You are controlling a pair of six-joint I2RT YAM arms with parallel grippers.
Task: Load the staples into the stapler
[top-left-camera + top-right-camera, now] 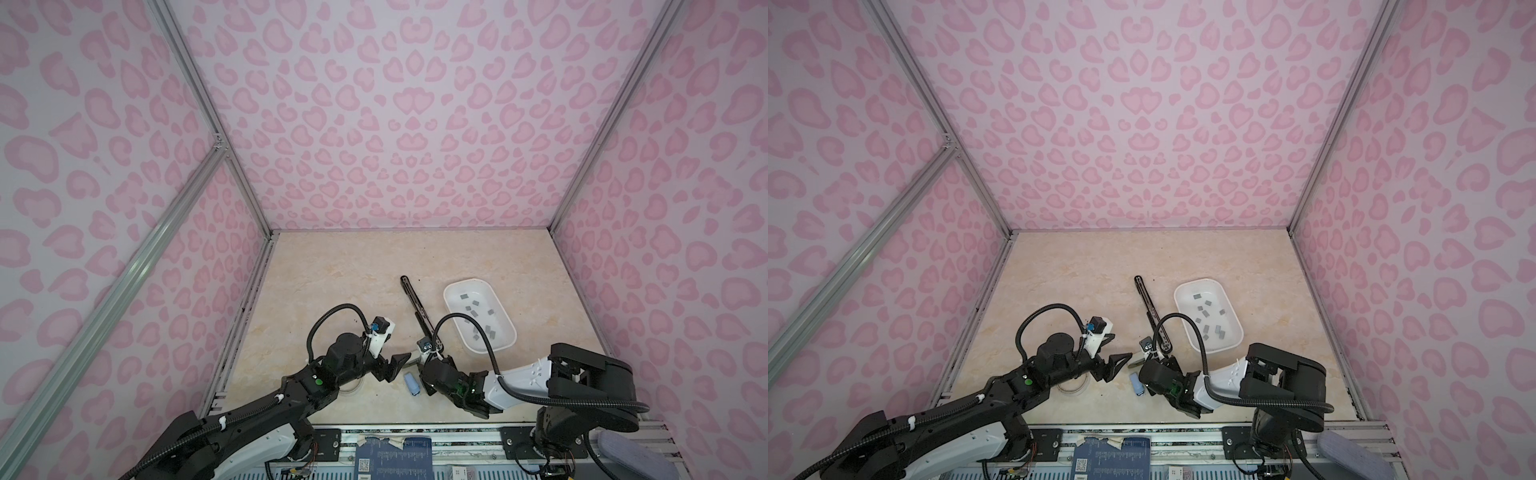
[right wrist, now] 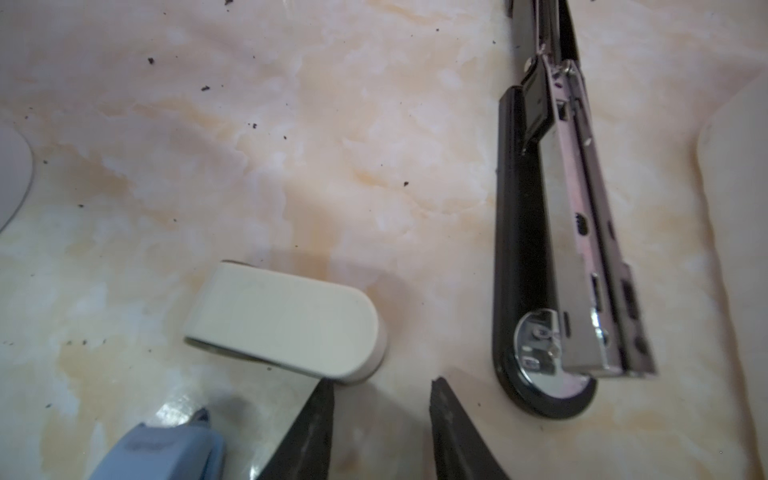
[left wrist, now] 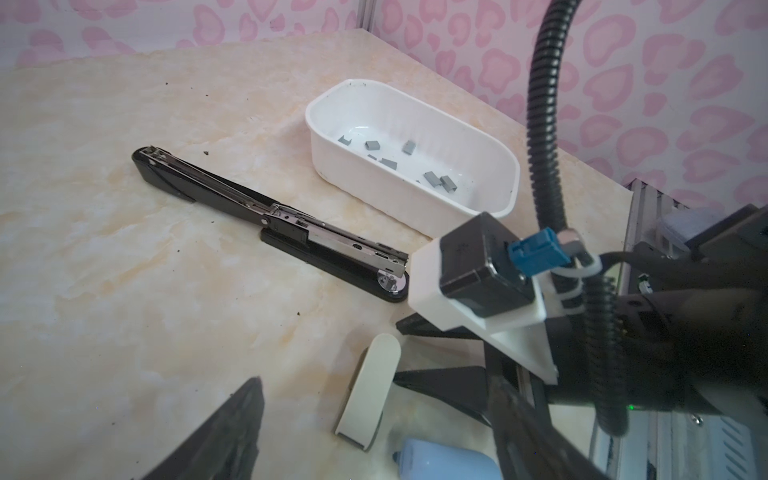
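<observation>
Staples (image 3: 434, 178) lie loose in the white tray (image 3: 374, 187), just beside the black stapler (image 3: 270, 224), and that one's lying opened out flat on the worktop (image 3: 124, 311). Near the black stapler's anvil end lies a cream stapler (image 2: 286, 320). Left pincer (image 1: 402, 362): jaws wide apart, gripping nothing. Right pincer (image 2: 382, 384): jaws apart too, empty, one tip just beside the cream stapler. A blue stapler (image 1: 412, 383) lies close by.
</observation>
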